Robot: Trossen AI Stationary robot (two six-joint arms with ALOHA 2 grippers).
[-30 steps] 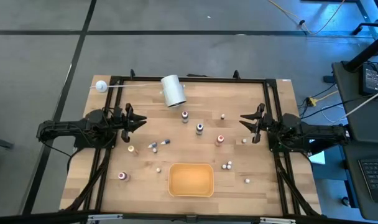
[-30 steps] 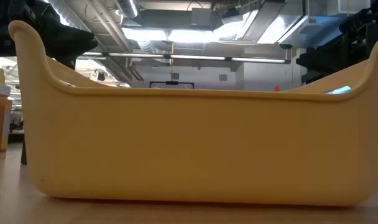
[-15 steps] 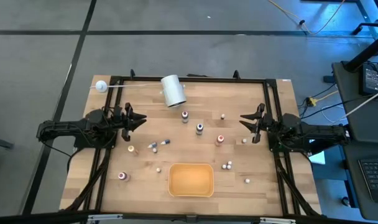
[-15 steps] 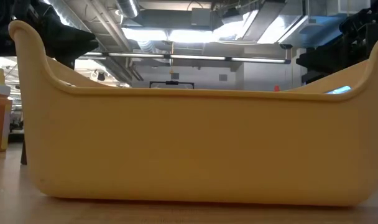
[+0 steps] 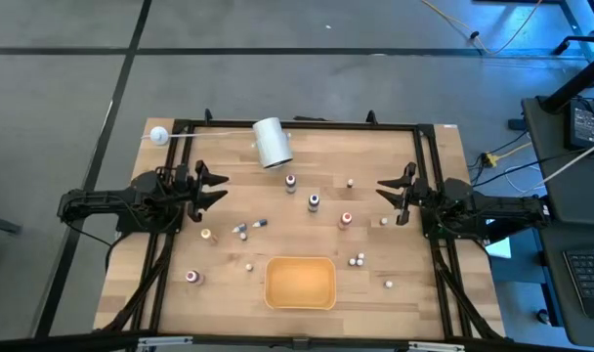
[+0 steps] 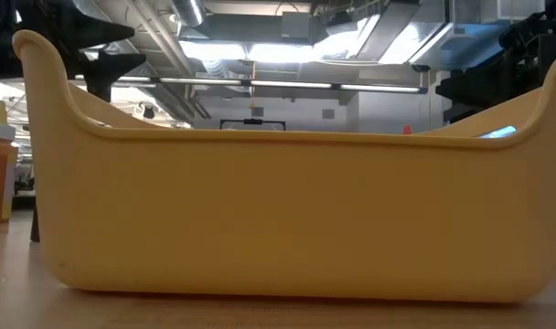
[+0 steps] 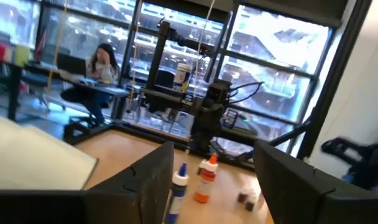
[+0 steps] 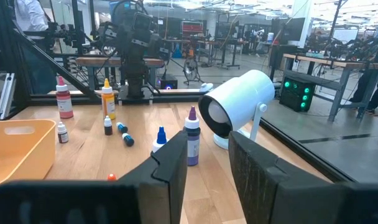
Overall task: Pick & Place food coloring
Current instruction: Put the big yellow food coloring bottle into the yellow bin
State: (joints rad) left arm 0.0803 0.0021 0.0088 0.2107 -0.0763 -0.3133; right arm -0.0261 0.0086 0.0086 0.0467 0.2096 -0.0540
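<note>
The left gripper (image 5: 211, 185) hangs near the left edge of the tabletop (image 5: 434, 244) with its fingers spread wide and nothing between them, so the step in hand looks like the reach for a first bottle. The food coloring (image 5: 314, 202) is scattered across the middle of the tabletop, some bottles upright and a pair lying on their sides near the centre; none sits in the yellow bin (image 5: 300, 282) at the near edge. The orange-capped bottle (image 5: 206, 235) stands closest to the left gripper, apart from its neighbours, and seems the sensible first pick. To do this well, the arm should come down from above with a finger on each side of the body, below the cap, and close gently, since a bottle this light would tip at a sideways nudge. The right gripper (image 5: 393, 196) waits near the right edge, fingers only narrowly apart and empty. The white lamp (image 5: 272, 143) at the far edge is clear of the reach.
</note>
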